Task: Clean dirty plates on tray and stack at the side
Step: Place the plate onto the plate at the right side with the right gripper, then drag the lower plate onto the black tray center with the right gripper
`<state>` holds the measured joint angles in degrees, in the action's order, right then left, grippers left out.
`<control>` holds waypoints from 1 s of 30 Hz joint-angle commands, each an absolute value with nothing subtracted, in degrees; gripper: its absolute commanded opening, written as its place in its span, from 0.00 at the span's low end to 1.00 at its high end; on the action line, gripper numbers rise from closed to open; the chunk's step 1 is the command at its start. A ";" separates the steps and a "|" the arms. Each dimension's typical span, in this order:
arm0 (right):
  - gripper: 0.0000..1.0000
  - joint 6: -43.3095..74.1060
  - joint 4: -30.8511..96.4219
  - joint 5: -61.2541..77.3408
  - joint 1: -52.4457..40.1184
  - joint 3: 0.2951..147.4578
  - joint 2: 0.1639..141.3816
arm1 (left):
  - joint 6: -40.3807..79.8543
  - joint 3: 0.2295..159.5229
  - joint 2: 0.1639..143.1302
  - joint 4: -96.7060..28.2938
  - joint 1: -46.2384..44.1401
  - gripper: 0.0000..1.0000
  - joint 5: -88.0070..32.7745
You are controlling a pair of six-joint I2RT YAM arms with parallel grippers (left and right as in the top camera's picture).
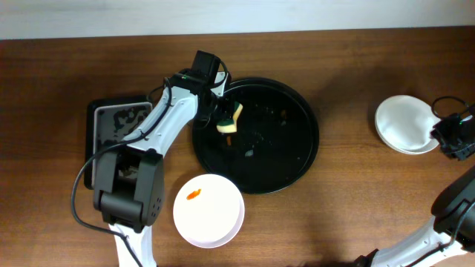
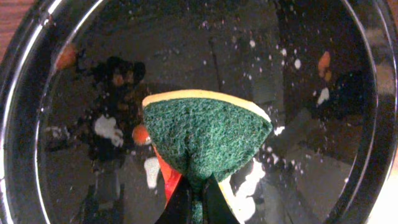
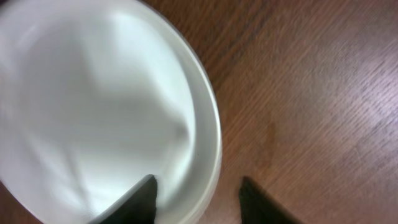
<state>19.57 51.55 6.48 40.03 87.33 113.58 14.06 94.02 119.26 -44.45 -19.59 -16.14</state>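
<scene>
The jaws of the left gripper (image 2: 193, 200) are clenching a sponge (image 2: 205, 134) by its lower edge, green scouring face toward the wrist camera and a yellow layer behind. The sponge is hanging over the left part of the tray (image 1: 297, 159), whose glossy black floor is showing white specks (image 2: 107, 127) and a few orange bits. The jaws of the right gripper (image 3: 198, 196) are standing released and apart, 1 finger over the stack of white plates (image 1: 401, 122) and the other over the bare table (image 1: 334, 222), with the rim lying between them. That stack is sitting well apart from the tray, at the table's right side; how many plates it holds is unclear. 1 dirty plate (image 1: 215, 219) with an orange smear (image 1: 194, 195) is resting on the table just beside the tray's near-left rim. A sponge tray (image 1: 100, 111) is lying left of the left arm.
</scene>
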 commanded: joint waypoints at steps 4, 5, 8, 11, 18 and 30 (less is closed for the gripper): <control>0.64 15.84 54.00 17.98 37.39 88.09 94.41 | 11.90 95.42 102.96 -50.74 -18.22 0.00 -4.73; 0.64 14.37 55.22 19.44 35.86 88.09 91.00 | 11.88 95.42 100.49 -51.81 -16.91 0.00 -4.58; 0.63 10.33 64.05 21.02 23.07 88.09 80.88 | 11.84 95.39 95.11 -60.07 -5.69 0.00 -3.14; 0.63 7.55 70.48 20.99 5.13 87.85 80.60 | 7.49 90.00 95.59 -59.99 7.94 0.00 6.52; 0.56 24.75 62.89 18.20 -32.29 74.89 94.35 | 7.38 64.27 96.12 -31.18 17.72 0.00 10.79; 0.36 53.25 51.09 9.26 -48.71 66.63 102.24 | 8.23 60.93 96.16 -28.29 17.69 0.00 7.73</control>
